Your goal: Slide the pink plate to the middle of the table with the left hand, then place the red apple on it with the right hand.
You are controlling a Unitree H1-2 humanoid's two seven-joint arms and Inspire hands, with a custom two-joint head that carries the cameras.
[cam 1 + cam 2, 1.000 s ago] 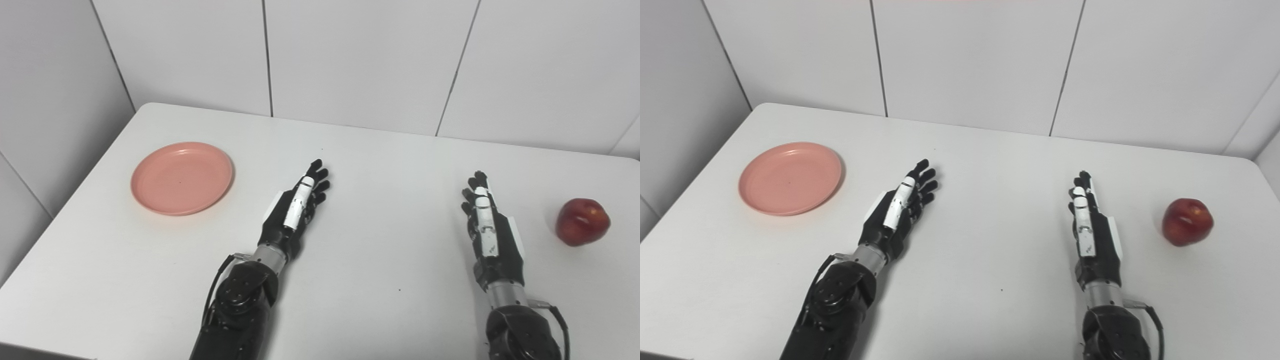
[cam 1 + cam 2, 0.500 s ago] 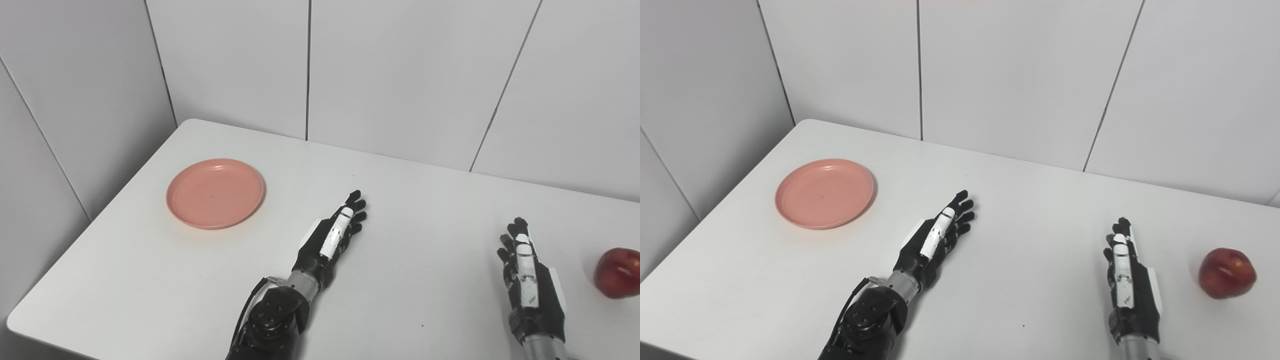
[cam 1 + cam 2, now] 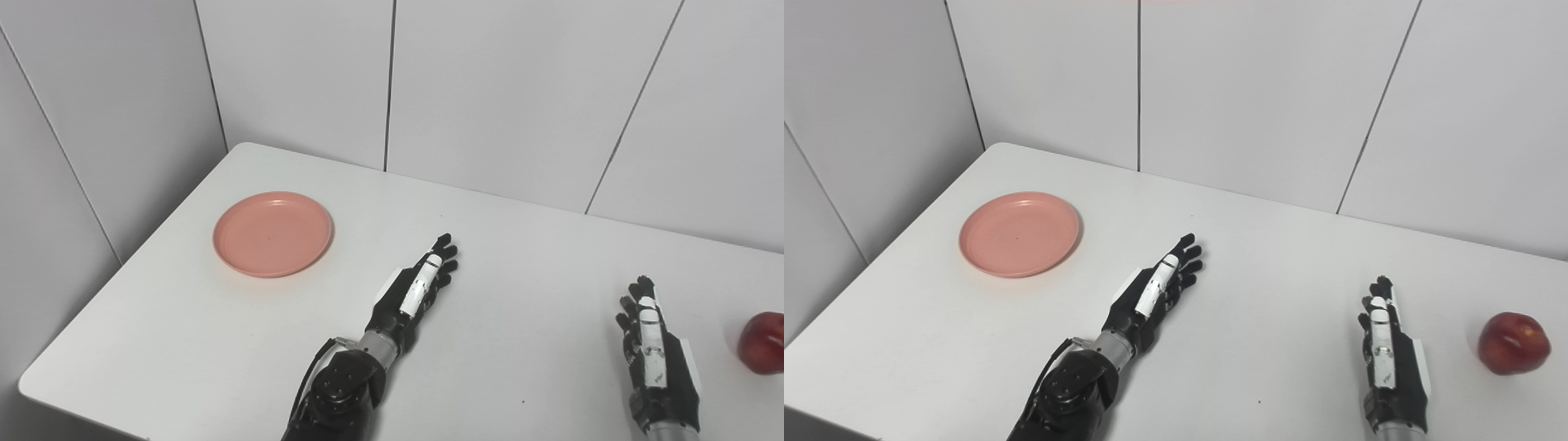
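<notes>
So the pink plate [image 3: 1018, 234] sits way over on the left side of the white desk [image 3: 937, 343], nothing on it. Next over, near the middle, is the left hand [image 3: 1154, 294], fingers stretched out flat and holding nothing, well apart from the plate. Then the right hand [image 3: 1387, 352], also open and empty, fingers pointing away from the robot. The red apple [image 3: 1513, 343] is at the far right, near that hand but not touching it.
</notes>
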